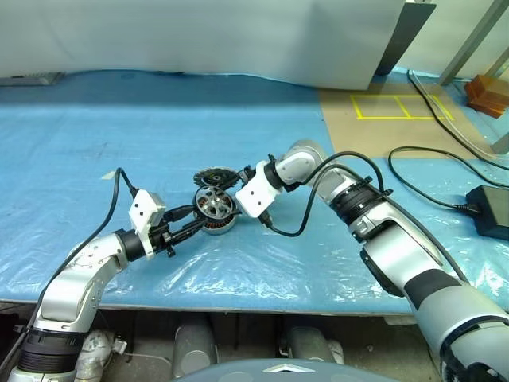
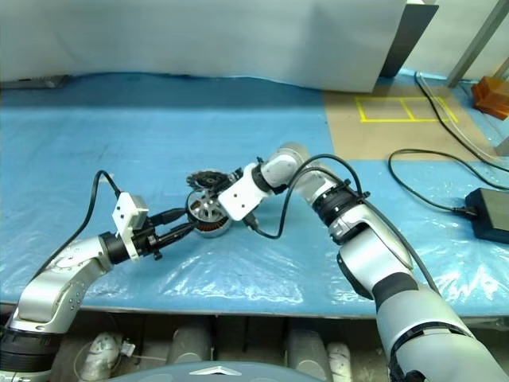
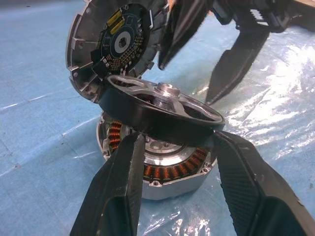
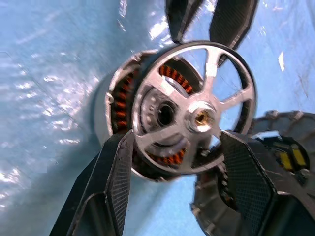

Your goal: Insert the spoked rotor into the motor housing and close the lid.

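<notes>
The motor housing (image 3: 172, 172), a silver cylinder with copper windings, sits on the blue sheet. The spoked rotor (image 3: 162, 105), a dark ring with silver spokes, rests tilted on its top, off-centre. The lid (image 3: 115, 46), its circuit-board side showing, leans just behind them. My left gripper (image 1: 197, 220) comes in low from the left and is part open at the housing's near side, just under the rotor's rim. My right gripper (image 4: 179, 140) points down from the right, open, with one finger on each side of the rotor and a gap showing.
A black power brick (image 1: 489, 211) and loose cables (image 1: 421, 187) lie at the right. A brown board with yellow tape (image 1: 402, 106) and an orange object (image 1: 487, 94) are at the back right. The table's front edge (image 1: 238, 306) runs close below the arms.
</notes>
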### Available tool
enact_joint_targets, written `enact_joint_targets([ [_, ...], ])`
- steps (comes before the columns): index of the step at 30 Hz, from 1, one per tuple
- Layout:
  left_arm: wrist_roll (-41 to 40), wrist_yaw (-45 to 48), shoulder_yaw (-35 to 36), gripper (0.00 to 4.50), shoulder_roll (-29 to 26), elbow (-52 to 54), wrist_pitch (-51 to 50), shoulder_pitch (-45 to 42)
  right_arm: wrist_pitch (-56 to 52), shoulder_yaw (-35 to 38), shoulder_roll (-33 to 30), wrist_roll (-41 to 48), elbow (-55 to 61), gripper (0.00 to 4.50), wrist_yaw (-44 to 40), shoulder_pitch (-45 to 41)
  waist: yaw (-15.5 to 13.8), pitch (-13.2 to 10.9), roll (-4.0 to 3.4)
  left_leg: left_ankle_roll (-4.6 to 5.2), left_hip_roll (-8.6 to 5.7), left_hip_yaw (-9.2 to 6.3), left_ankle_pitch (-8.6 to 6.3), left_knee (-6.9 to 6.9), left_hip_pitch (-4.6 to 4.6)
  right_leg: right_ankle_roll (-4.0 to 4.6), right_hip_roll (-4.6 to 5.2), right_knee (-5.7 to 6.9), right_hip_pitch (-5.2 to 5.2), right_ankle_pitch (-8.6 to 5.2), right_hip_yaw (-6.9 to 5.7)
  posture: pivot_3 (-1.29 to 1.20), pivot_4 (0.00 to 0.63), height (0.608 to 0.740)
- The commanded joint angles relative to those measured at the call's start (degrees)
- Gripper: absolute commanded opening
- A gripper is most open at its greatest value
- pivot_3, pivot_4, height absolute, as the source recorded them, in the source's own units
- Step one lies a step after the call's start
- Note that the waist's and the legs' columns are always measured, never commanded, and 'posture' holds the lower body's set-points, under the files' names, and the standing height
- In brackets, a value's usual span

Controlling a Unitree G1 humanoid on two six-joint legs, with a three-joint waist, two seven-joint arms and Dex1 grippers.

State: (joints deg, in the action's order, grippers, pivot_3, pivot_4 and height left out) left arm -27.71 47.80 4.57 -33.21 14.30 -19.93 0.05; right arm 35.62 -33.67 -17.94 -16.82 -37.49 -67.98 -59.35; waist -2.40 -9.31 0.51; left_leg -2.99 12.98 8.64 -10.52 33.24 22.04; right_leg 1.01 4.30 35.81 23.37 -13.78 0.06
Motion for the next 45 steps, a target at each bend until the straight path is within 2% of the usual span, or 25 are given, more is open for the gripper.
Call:
enact_joint_targets([
  [1, 0.0, 0.2, 0.7, 2.29, -0.3, 0.8, 0.4, -0.5, -0.6, 1.5, -0.6, 2.3, 3.0, 2.90, -1.4, -0.3, 0.0, 0.0, 0.00, 0.00, 0.00, 0.00, 0.00, 0.00, 0.00, 0.00, 0.00, 0.01, 0.00, 0.00, 0.00, 0.00, 0.150, 0.740],
  [10, 0.6, 0.0, 0.5, 2.29, -0.2, 0.0, 0.7, -0.8, -3.0, 2.5, -0.1, 4.7, 3.4, 2.90, -2.7, -0.2, 0.0, 0.0, 0.00, 0.00, 0.00, 0.00, 0.00, 0.00, -0.01, 0.00, 0.00, 0.00, 0.00, 0.00, 0.00, 0.00, 0.150, 0.740],
  [15, 1.1, 0.2, 0.3, 2.29, -0.1, -0.4, 0.9, -0.9, -15.2, 6.6, 3.5, 13.9, 8.7, 2.90, -6.3, -0.5, 0.0, 0.0, 0.00, 0.04, 0.02, 0.00, -0.02, -0.01, -0.01, 0.00, -0.01, 0.01, 0.00, 0.00, 0.00, 0.00, 0.150, 0.740],
  [20, 1.8, 0.5, -0.3, 2.29, 0.1, -1.0, 1.1, -1.5, -21.5, 8.0, 5.6, 15.8, 11.2, 2.90, -6.0, -0.4, -0.1, 0.0, 0.00, 0.03, 0.02, 0.00, -0.02, -0.01, -0.02, 0.00, 0.00, 0.01, 0.00, 0.00, -0.01, 0.00, 0.150, 0.740],
  [28, 2.4, 1.0, -0.6, 2.29, 0.3, -1.8, 1.0, -2.5, -21.9, 6.7, 6.7, 13.9, 8.7, 2.90, -4.3, 1.4, -0.1, 0.0, 0.00, 0.00, 0.01, 0.00, 0.00, -0.02, -0.02, 0.00, 0.01, -0.01, -0.01, 0.00, -0.01, 0.00, 0.150, 0.740],
  [45, 2.8, 1.7, -1.8, 2.29, 0.4, -3.0, 0.4, -4.2, -13.7, 3.8, 5.6, 6.4, 4.0, 2.90, -0.4, 4.9, -0.1, 0.0, 0.00, -0.01, 0.00, 0.00, 0.00, -0.02, -0.02, 0.00, 0.01, 0.00, 0.00, 0.00, -0.01, 0.00, 0.150, 0.740],
])
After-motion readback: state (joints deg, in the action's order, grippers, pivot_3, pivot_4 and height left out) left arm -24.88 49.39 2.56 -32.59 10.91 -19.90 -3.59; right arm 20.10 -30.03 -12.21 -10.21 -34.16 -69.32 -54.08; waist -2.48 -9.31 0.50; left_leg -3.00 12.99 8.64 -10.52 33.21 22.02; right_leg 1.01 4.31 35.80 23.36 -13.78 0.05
